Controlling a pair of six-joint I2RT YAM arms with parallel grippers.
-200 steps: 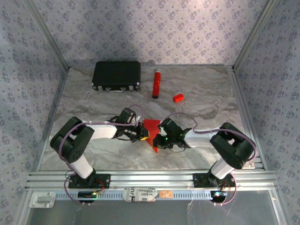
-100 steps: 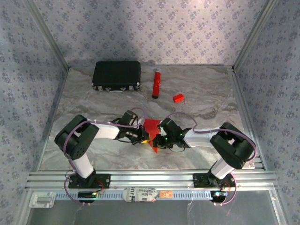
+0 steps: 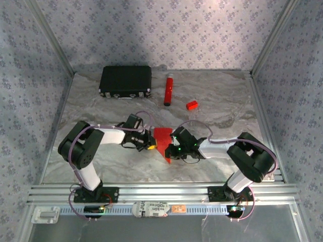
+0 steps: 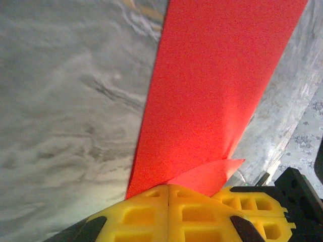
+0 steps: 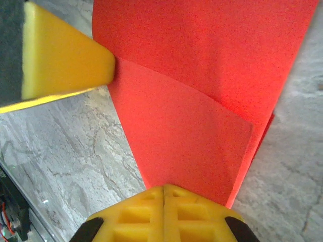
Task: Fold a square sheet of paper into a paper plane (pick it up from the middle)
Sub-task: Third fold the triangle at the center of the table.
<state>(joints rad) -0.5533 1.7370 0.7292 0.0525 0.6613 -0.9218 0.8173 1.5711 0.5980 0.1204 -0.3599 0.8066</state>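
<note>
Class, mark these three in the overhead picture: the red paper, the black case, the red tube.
red paper (image 3: 162,138): top view, its flat middle.
black case (image 3: 125,79): top view, centre of its lid.
red tube (image 3: 168,92): top view, middle of its body.

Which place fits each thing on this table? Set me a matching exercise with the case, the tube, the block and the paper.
Things:
1. black case
2. red tube
3. red block
4. red paper sheet

Places:
A. pinched by the left tool and the right tool
B. back left of the table
C. to the right of the tube
D. between case and block

Pairs: 1-B, 2-D, 3-C, 4-A
</note>
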